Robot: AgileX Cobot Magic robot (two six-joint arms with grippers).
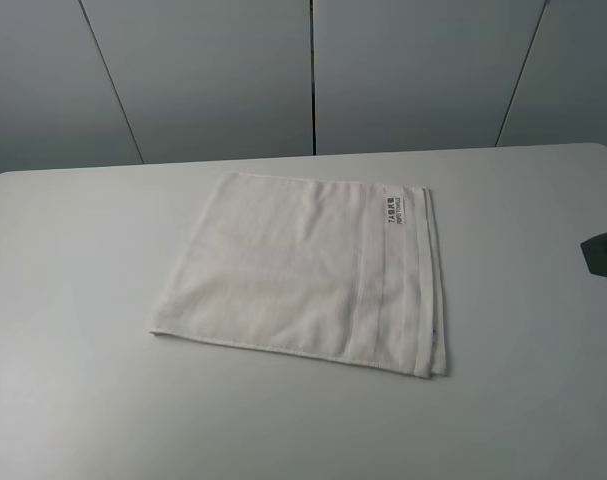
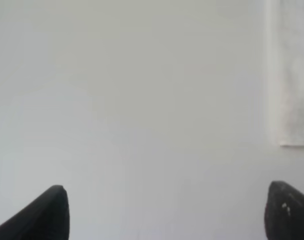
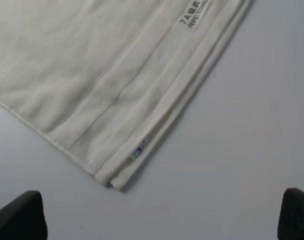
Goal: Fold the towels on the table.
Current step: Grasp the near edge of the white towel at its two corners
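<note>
My left end effector (image 2: 162,217) stood wide open and empty, its dark fingertips (image 2: 46,215) spread over bare bench (image 2: 141,100). Only a strip of the towel (image 2: 292,75) showed at the side of that wrist view, clear of both fingertips. I could not find this arm in the high view at all.

My right end effector (image 3: 162,217) was spread just as wide, with nothing between its jaws. The towel's near right corner lay just ahead of the gap, close but not touched. At that corner I could see stacked edges, a small blue label (image 3: 138,148) tucked between them, the border stripe (image 3: 116,95) running along the side, and the printed tag (image 3: 194,12) further up.

From the high camera, the towel lay flat near the middle of the bench as a roughly square shape, with its doubled edge along the right side. A dark bit of what I took for the right arm sat at the right edge of that view, apart from the cloth.

I judged that at least one fold was already in, going by those layers. Any further fold was not yet begun, since neither end effector held cloth.
</note>
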